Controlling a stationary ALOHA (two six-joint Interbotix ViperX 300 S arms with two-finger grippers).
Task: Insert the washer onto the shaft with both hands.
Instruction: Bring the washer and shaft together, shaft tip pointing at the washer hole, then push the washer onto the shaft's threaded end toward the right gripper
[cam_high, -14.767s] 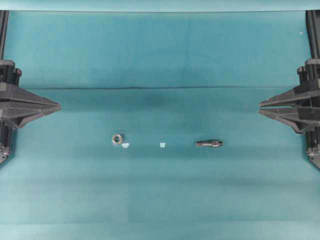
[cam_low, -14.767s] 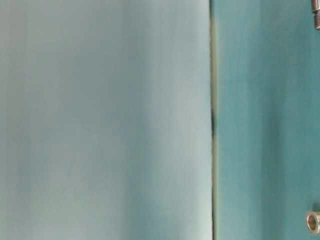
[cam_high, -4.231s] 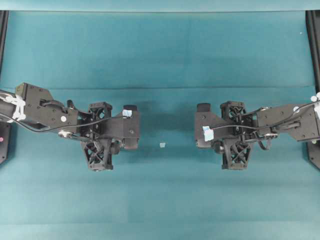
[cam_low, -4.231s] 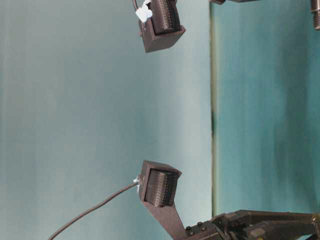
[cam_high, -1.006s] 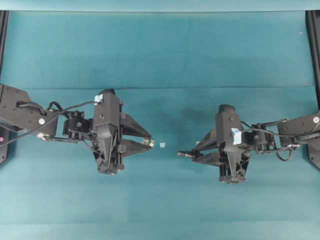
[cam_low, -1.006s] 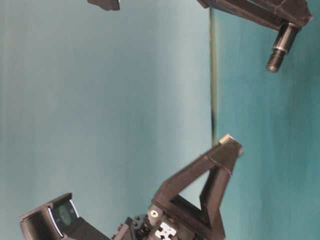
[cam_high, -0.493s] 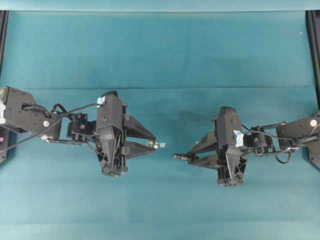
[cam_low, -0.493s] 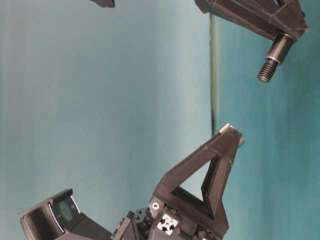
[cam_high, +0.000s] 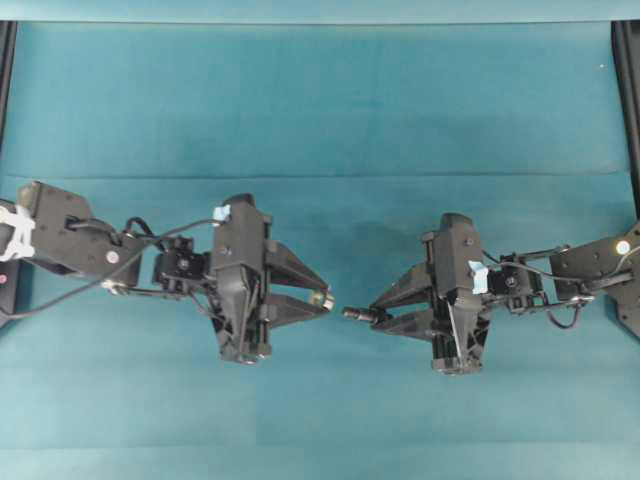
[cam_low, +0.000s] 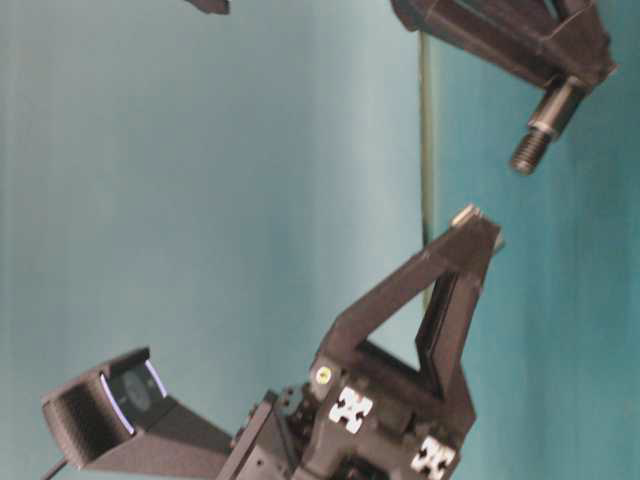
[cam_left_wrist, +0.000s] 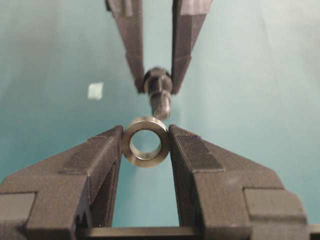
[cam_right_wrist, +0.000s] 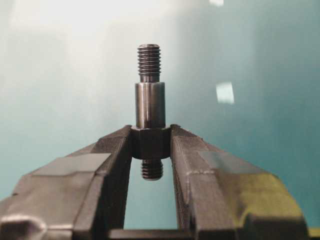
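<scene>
While both parts hang above the surface (cam_high: 320, 100) | left end effector (cam_high: 325, 299) pinches washer (cam_left_wrist: 146, 141), right end effector (cam_high: 372, 314) pinches shaft (cam_right_wrist: 150, 105) at its collar | pickup done, threading left | shaft tip just right of washer hole, apart | open room all around.

**Black, Steel and Teal**

The cloth (cam_high: 320, 100) is teal throughout — darker in a smudge near the middle. The left gripper (cam_high: 322, 299) and right gripper (cam_high: 374, 314) are matte black, their bodies cut in a lattice pattern, each with a bit of pale blue tape. The washer (cam_left_wrist: 146, 141) is silvery-grey with a brighter sheen on its rim. The shaft (cam_right_wrist: 150, 109) is dark grey — glossy on its smooth barrel, finely ridged at the threaded ends. A scrap (cam_left_wrist: 95, 90) is pale blue-white.
</scene>
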